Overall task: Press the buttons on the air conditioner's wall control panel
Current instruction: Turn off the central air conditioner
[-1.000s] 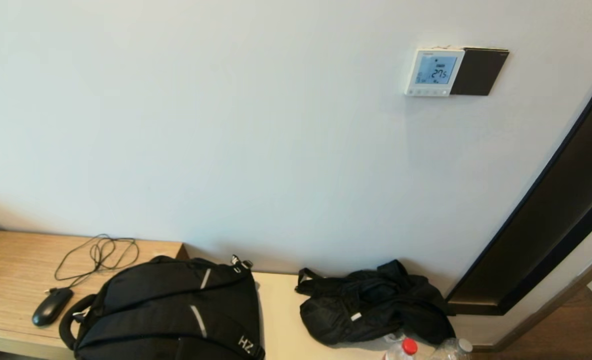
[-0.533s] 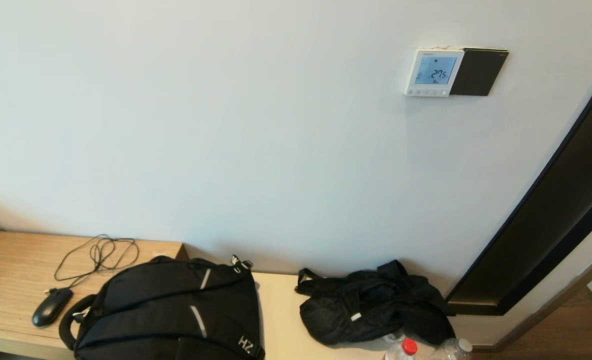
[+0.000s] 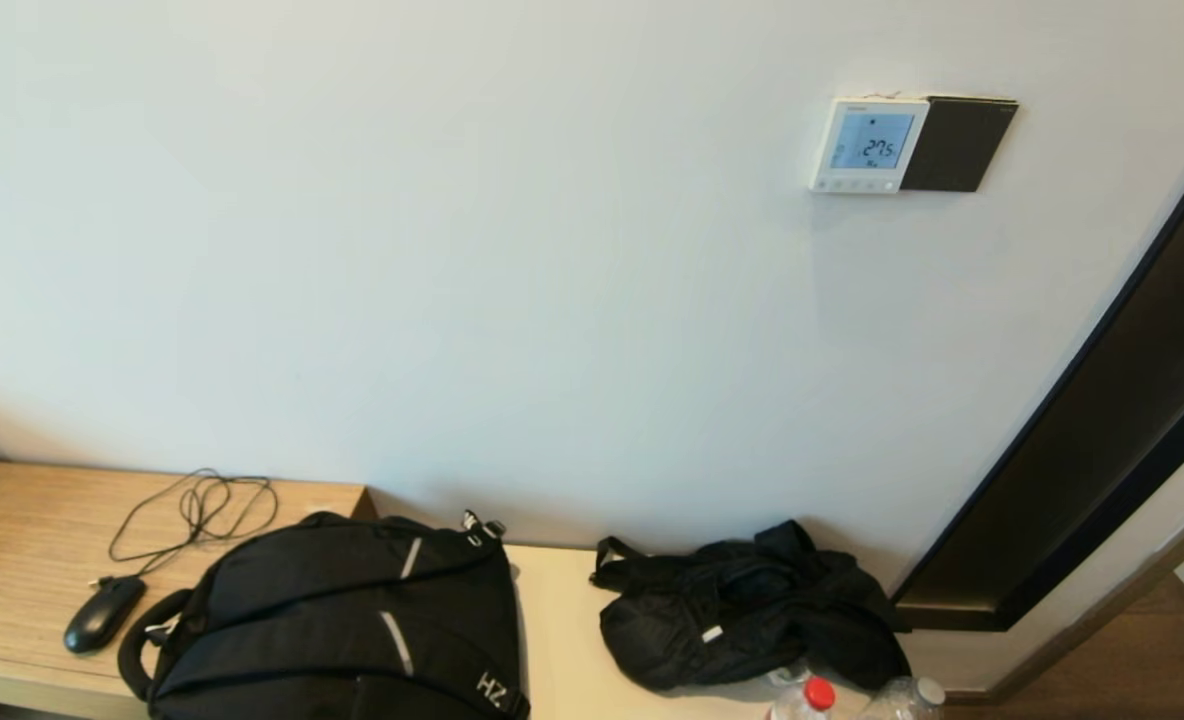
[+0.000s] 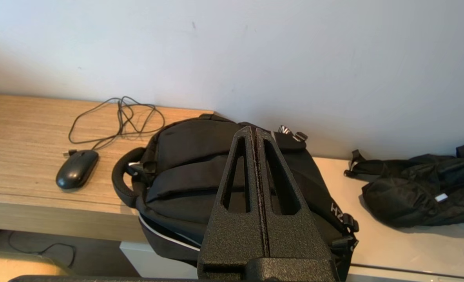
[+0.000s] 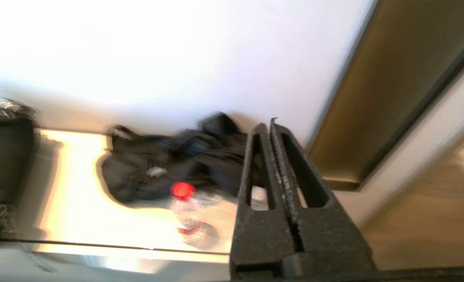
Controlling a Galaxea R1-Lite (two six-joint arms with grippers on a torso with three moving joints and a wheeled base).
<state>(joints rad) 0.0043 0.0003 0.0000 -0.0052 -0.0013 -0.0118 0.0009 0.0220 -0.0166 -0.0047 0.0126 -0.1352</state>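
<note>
The white control panel [image 3: 868, 145] hangs high on the wall at the right, its pale blue screen showing digits. Its row of tiny white buttons [image 3: 855, 184] runs along the lower edge. A dark brown plate [image 3: 957, 144] adjoins it on the right. Neither gripper shows in the head view. My left gripper [image 4: 254, 131] is shut and empty, held back in front of the black backpack [image 4: 200, 176]. My right gripper [image 5: 268, 126] is shut and empty, held back in front of the pale surface's right end, far below the panel.
A black backpack [image 3: 342, 620], a black mouse [image 3: 102, 612] with its cable, and a crumpled black bag [image 3: 742, 605] lie on the wooden bench [image 3: 22, 530] and the pale surface to its right. A red-capped bottle [image 3: 807, 698] and a clear bottle [image 3: 902, 697] stand at the front. A dark door frame [image 3: 1102, 420] rises at the right.
The head view stays the same apart from a small symbol that has gone from the panel's screen. No arm has come into that view.
</note>
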